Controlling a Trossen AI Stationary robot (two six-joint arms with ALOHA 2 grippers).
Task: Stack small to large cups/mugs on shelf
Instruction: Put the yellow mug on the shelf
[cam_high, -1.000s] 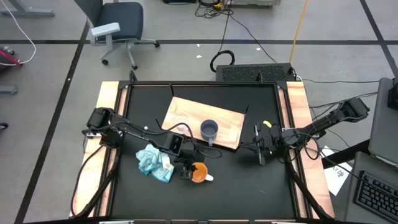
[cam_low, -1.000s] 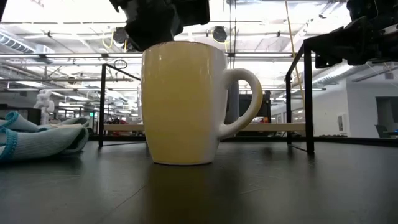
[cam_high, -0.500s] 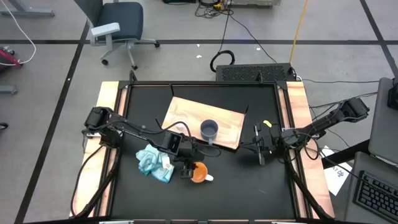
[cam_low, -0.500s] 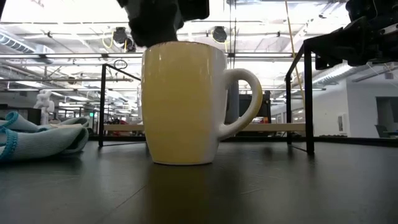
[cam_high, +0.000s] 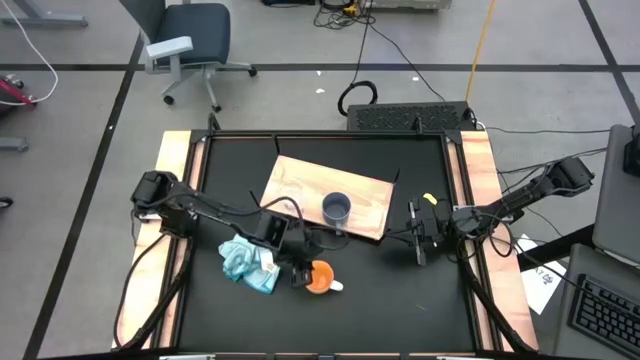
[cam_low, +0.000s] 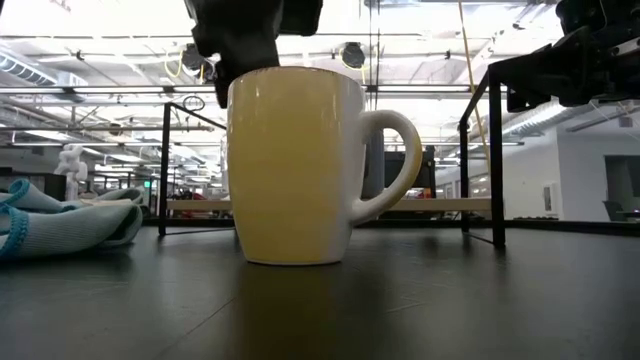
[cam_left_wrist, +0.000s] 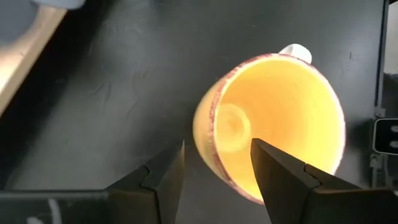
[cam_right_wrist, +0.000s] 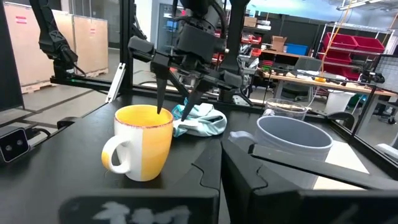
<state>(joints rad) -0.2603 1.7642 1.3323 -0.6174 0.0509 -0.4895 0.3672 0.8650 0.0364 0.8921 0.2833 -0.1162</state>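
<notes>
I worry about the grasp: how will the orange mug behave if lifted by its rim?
The orange mug looks glazed, so probably slippery and breakable. The left gripper straddles its rim, jaws open. Its side handle may tilt it slightly.

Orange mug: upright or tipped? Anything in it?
Upright and empty. The orange mug stands on its base on the black tabletop; the left wrist view looks down into a bare interior, with the left gripper open at its rim.

Bare tabletop (cam_high: 400, 280) right of the orange mug (cam_high: 319, 277); cloth (cam_high: 248, 261) crowding its left.
</notes>
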